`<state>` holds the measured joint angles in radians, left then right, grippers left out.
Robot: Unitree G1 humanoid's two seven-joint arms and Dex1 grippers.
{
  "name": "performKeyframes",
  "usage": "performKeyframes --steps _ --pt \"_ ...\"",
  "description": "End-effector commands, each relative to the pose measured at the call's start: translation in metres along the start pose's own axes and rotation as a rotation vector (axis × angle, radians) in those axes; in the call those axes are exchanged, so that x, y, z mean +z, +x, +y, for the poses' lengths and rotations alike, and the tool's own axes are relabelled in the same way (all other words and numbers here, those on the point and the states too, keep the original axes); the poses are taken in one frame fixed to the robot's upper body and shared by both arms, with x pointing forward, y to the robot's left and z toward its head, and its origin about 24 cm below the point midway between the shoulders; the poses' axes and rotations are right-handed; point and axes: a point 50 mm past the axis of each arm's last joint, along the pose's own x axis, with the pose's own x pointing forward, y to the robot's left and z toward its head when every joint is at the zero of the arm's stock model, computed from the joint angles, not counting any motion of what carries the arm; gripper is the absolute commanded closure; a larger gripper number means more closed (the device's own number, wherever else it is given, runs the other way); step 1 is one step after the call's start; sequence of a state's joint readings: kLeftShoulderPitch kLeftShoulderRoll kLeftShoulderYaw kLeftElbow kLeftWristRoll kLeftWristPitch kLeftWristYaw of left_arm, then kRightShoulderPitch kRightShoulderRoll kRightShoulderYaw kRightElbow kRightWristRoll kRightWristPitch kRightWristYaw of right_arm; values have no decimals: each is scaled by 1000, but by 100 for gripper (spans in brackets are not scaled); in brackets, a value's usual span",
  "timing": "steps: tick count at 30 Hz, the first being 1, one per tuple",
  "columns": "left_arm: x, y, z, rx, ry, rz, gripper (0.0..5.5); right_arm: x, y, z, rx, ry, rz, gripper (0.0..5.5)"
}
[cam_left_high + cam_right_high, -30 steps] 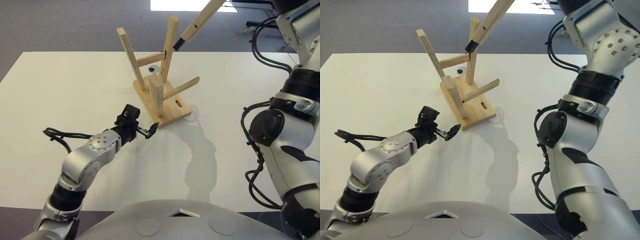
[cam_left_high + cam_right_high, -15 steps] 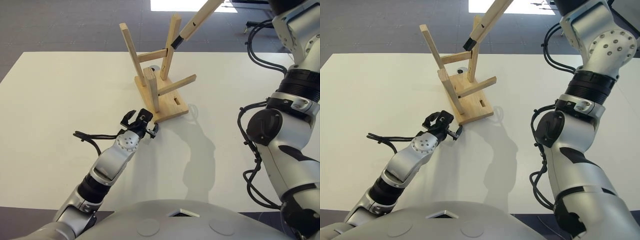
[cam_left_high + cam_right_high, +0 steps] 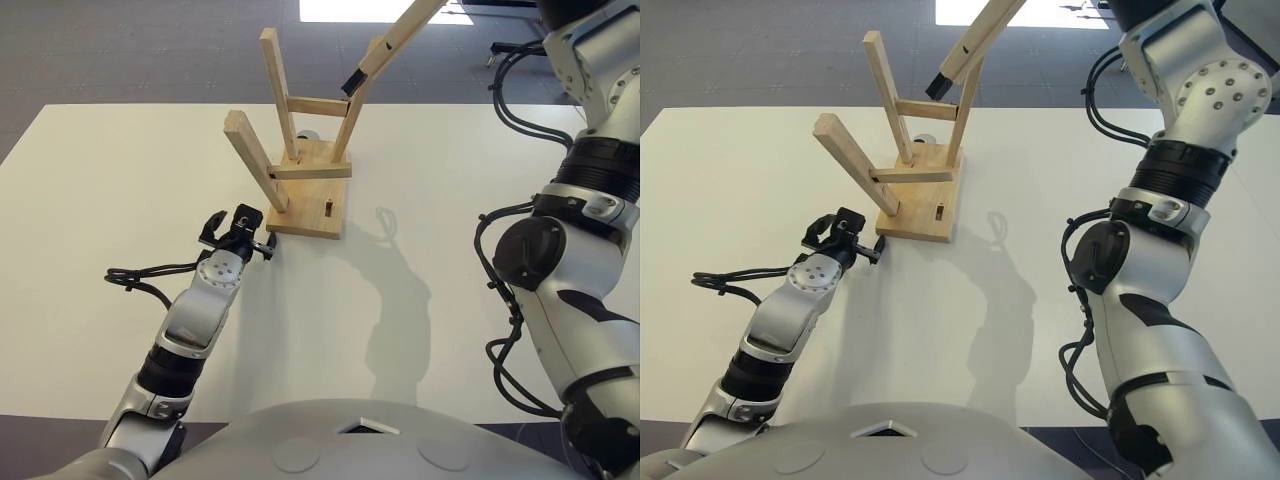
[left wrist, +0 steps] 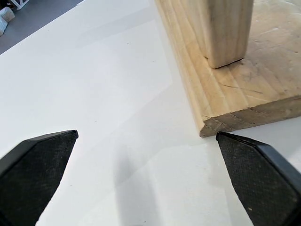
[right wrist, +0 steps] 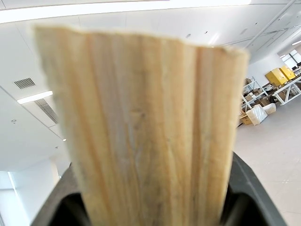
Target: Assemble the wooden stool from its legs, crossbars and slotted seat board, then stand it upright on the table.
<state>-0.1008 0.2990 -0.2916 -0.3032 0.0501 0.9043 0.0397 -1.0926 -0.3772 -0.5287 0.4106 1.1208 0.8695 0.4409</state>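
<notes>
Pale wooden stool, upturned: its slotted seat board (image 3: 305,218) lies flat toward the far side of the white table (image 3: 120,180), three legs (image 3: 279,90) and two crossbars (image 3: 316,105) rising from it. The left gripper (image 3: 240,230), fingers spread, sits at the board's near-left corner. The right gripper (image 5: 150,207) clamps a fourth wooden leg (image 3: 395,40), whose dark end is near one upright leg.

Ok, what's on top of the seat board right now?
Three legs stand on the seat board, joined by two crossbars; one slot is open. A fourth leg hangs above in the right claw. The board behind the legs is bare.
</notes>
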Motion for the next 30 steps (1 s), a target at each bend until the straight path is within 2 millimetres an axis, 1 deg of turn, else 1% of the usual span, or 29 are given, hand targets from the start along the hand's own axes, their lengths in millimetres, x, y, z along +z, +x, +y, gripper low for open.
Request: performKeyframes --steps 1,3,4,7,8,10,12,14,16,17,19,21,23,24,26,28,29,30 --pt "-14 3 11 31 -11 60 10 7 9 11 45 -16 -13 345" --pt "-10 -1 9 -42 -71 28 10 6 9 11 42 -33 -6 345" --pt "-10 -3 12 -46 -73 26 10 5 9 11 38 -44 -3 345" --pt "-28 -6 47 11 -101 68 10 2 5 10 27 -103 -1 345" --pt "-29 -9 57 -8 -133 54 10 1 3 9 13 -136 -1 345" --pt "-22 -19 71 -76 -177 -17 10 -1 -2 6 -20 -215 0 345" --pt "-12 -28 79 -141 -202 -78 10 -3 -8 5 -33 -316 17 345" --pt "-1 -32 87 -184 -289 -142 10 -2 -16 5 -14 -402 52 345" --pt "2 -33 95 -178 -358 -174 10 -5 -28 3 23 -442 122 345" --pt "-1 -32 97 -170 -366 -163 10 -7 -36 1 37 -450 171 345" --pt "-11 -31 95 -154 -372 -131 10 -9 -47 -5 48 -406 244 345" --pt "-19 -32 93 -147 -398 -115 10 -9 -55 -9 42 -384 272 345" --pt "-25 -31 93 -132 -435 -110 10 -16 -65 -16 6 -403 291 345" --pt "-28 -30 94 -121 -439 -100 10 -24 -71 -20 -15 -405 313 345" --pt "-32 -28 94 -121 -435 -84 10 -39 -84 -37 -119 -342 328 345" --pt "-34 -27 95 -122 -430 -76 10 -50 -95 -60 -343 -348 384 345" --pt "-34 -27 96 -121 -430 -74 10 -56 -99 -68 -433 -315 442 345" --pt "-34 -27 95 -122 -432 -73 10 -57 -99 -71 -489 -326 459 345"
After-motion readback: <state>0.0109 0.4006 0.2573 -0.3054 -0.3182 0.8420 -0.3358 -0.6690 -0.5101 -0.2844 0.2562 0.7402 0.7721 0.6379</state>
